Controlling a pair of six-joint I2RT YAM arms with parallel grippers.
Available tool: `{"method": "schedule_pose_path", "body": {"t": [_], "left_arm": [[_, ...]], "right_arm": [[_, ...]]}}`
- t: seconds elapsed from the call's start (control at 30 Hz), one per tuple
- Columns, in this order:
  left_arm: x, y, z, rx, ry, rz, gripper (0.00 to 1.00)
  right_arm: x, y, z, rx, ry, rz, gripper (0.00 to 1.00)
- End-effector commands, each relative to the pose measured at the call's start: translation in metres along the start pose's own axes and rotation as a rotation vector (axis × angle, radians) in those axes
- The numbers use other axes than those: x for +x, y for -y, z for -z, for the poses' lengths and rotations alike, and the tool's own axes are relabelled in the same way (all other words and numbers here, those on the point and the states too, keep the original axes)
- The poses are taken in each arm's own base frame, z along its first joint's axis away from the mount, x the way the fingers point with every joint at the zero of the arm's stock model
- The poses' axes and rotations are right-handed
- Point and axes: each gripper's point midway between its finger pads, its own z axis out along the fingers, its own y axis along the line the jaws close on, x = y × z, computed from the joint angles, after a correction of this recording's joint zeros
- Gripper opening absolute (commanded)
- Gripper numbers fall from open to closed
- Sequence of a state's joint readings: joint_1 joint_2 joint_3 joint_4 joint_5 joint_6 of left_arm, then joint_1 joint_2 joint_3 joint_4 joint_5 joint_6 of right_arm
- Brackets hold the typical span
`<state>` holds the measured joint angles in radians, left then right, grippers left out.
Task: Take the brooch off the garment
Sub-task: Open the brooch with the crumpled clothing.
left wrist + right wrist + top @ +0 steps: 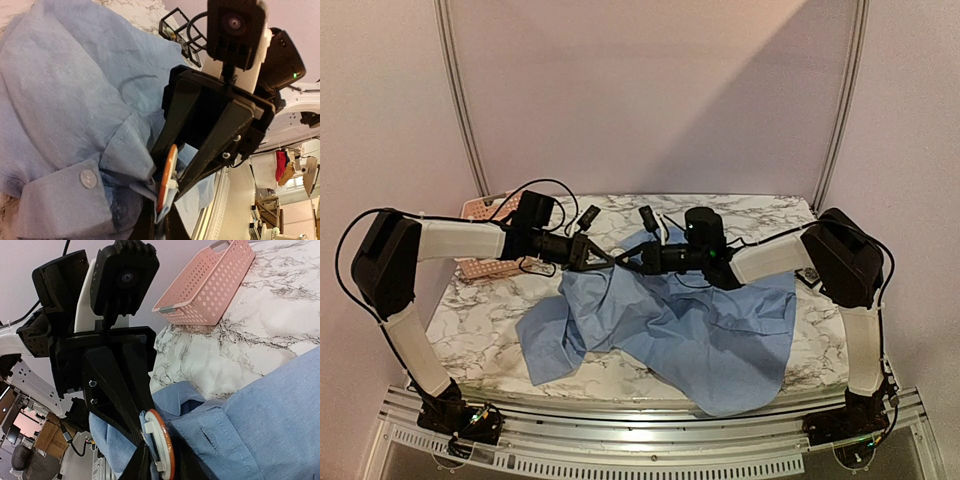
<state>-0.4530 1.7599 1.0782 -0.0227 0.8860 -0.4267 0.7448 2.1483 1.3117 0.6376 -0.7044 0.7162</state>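
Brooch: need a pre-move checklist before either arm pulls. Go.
1. Brooch visible between both arms' fingertips: ok.
2. Left gripper shut: ok. Whether it pinches brooch or cloth: cannot tell.
3. Right gripper firm on the brooch: cannot tell; its fingers flank the disc.
4. Brooch free of the garment: not ok, cloth is bunched against it.
5. Pink basket apart from the garment: ok.
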Motion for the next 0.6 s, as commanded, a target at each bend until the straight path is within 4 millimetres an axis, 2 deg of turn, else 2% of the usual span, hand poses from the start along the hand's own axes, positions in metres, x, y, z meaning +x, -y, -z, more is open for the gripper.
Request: {"method": "schedule_pose_path", "body": {"t": [0.0, 0.07, 0.27, 0.37, 0.47, 0.57], "left_arm": [[-0.014, 0.035, 0.006, 0.076, 0.025, -0.108, 0.00], [-0.009, 0.030, 0.005, 0.055, 0.002, -0.084, 0.00], [-0.008, 0.029, 0.006, 0.050, -0.006, -0.083, 0.00], [-0.008, 0.030, 0.006, 0.052, -0.006, -0.085, 0.00], [-0.008, 0.031, 0.006, 0.054, -0.004, -0.089, 0.00], [-0.008, 0.032, 0.006, 0.058, -0.004, -0.090, 0.00]], "right_arm": [[0.008, -0.001, 0.007, -0.014, -0.003, 0.020, 0.22], [0.004, -0.008, 0.011, -0.023, 0.010, 0.036, 0.26], [-0.013, -0.026, 0.027, -0.019, 0.058, 0.096, 0.50], [-0.024, -0.025, 0.038, -0.001, 0.087, 0.104, 0.60], [-0.030, -0.024, 0.045, 0.017, 0.101, 0.113, 0.64], [-0.029, -0.018, 0.044, 0.033, 0.086, 0.111, 0.64]]}}
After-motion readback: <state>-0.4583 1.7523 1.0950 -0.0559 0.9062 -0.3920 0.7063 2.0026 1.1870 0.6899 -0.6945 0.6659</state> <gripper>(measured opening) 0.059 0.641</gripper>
